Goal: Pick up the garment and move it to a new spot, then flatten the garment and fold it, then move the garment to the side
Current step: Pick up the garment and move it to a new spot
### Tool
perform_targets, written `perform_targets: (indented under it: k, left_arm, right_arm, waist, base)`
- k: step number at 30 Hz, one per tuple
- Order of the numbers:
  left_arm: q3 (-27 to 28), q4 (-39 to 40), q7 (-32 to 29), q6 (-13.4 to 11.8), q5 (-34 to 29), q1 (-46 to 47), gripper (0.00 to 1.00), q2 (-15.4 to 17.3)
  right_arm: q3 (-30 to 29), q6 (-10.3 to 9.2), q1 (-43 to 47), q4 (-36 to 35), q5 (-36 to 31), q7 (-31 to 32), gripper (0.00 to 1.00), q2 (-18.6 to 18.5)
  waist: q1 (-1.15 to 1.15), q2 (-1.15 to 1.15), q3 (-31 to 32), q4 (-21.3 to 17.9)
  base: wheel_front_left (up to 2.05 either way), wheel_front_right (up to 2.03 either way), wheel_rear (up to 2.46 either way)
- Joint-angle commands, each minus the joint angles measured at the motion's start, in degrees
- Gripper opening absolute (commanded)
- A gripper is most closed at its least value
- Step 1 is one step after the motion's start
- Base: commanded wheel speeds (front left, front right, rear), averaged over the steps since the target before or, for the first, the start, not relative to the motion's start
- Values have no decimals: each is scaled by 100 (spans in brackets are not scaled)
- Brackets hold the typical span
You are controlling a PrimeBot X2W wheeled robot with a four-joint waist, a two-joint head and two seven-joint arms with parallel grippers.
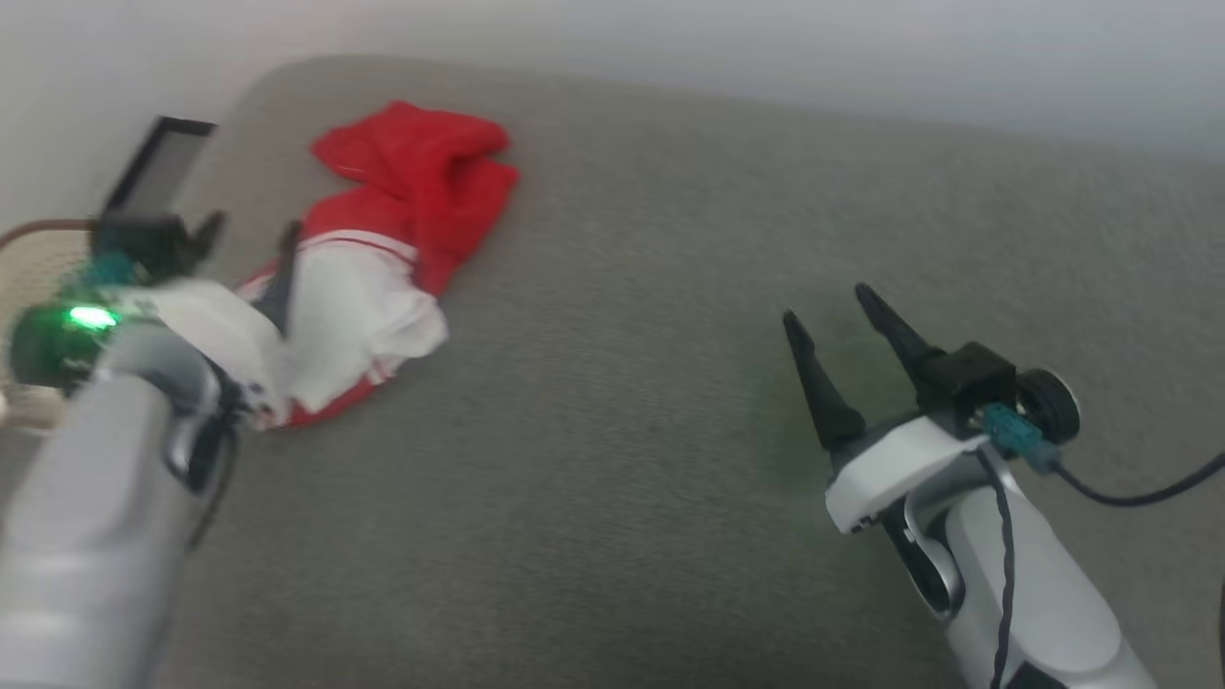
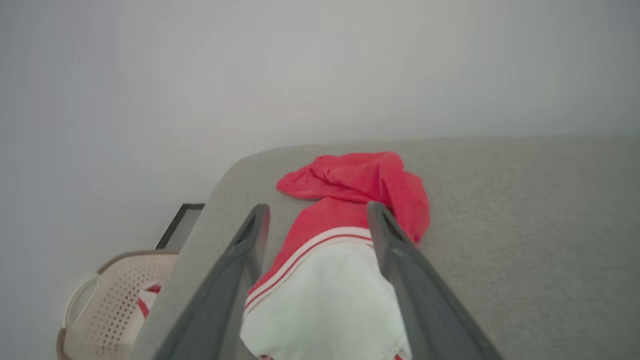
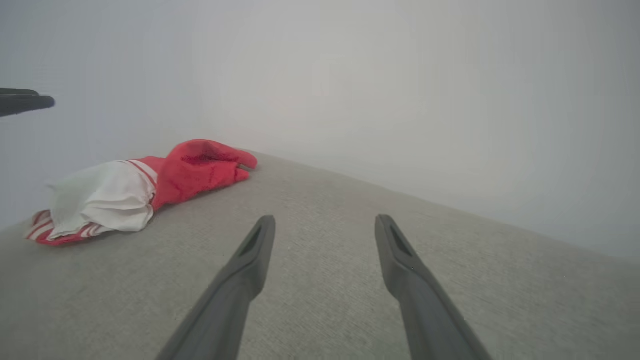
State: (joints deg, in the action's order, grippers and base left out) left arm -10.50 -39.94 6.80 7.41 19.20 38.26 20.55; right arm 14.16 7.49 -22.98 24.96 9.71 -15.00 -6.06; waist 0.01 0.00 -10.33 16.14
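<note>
From the head view, the garment lies crumpled near the far left corner of the grey upholstered surface. Its long axis runs away from the robot and leans a little to the right, with the white panel at the near end and the bunched red fabric at the far end. The left end effector is right at that near end, released, with one dark finger over the white cloth and the other just off its left edge. The right end effector, likewise released and empty, hangs over bare upholstery well apart from the cloth, so the left arm is plainly the nearer one. In the left wrist view, the left end effector points along the garment: the white panel and its striped trim sit between the spread fingers and the red heap lies straight ahead; whether the fingers touch the fabric I cannot tell. A pale perforated basket stands below the surface's edge. In the right wrist view, the right end effector is spread over bare grey fabric, and the garment lies off to that view's left. A pick-up probably needs the left fingers only to drop and close.
</note>
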Motion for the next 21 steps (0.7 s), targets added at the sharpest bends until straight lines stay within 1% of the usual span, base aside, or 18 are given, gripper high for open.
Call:
perform_targets:
  k: [1,3,6,9,11,12,16,20,21]
  left_arm:
    - [-182,-212,-310,4,363,232,100,134]
    - [-657,-485,-859,5,839,616,100,465]
    - [-1236,-659,-1706,5,1680,907,100,804]
    - [-1636,-708,-2534,5,2464,1078,100,1168]
    - [-1808,-756,-2856,5,2806,1177,100,1410]
    - [-1930,-852,-3020,5,3048,1225,100,1570]
    - [-2125,-1044,-3384,6,3488,1294,100,1732]
    - [-2380,-1201,-3752,6,3826,1179,100,1675]
    - [-2454,-1209,-3764,6,3882,1150,100,1660]
  right_arm:
    - [29,1,-154,-25,-32,-23,100,12]
    - [36,-1,-237,-55,-42,-23,100,18]
    - [28,0,-341,-89,-52,-23,100,32]
    - [35,0,-416,-123,-64,-23,100,58]
    - [45,0,-482,-160,-68,-23,100,84]
    - [64,0,-536,-195,-83,-23,100,110]
    - [93,0,-620,-275,-108,-23,100,127]
    - [99,0,-660,-356,-150,-23,100,139]
    - [95,0,-661,-365,-157,-23,100,142]
  waist:
    - [-1,0,-493,-532]
    - [-1,0,-653,-734]
    - [-1,0,-841,-981]
    - [-1,0,-1019,-1197]
    - [-1,0,-1159,-1341]
    - [-1,0,-1308,-1480]
    - [-1,0,-1533,-1675]
    - [-1,0,-1655,-1761]
    - [-1,0,-1669,-1768]
  base:
    - [0,0,0]
    - [0,0,0]
    - [0,0,0]
    - [0,0,0]
    - [0,0,0]
    - [0,0,0]
    - [0,0,0]
    - [0,0,0]
    - [0,0,0]
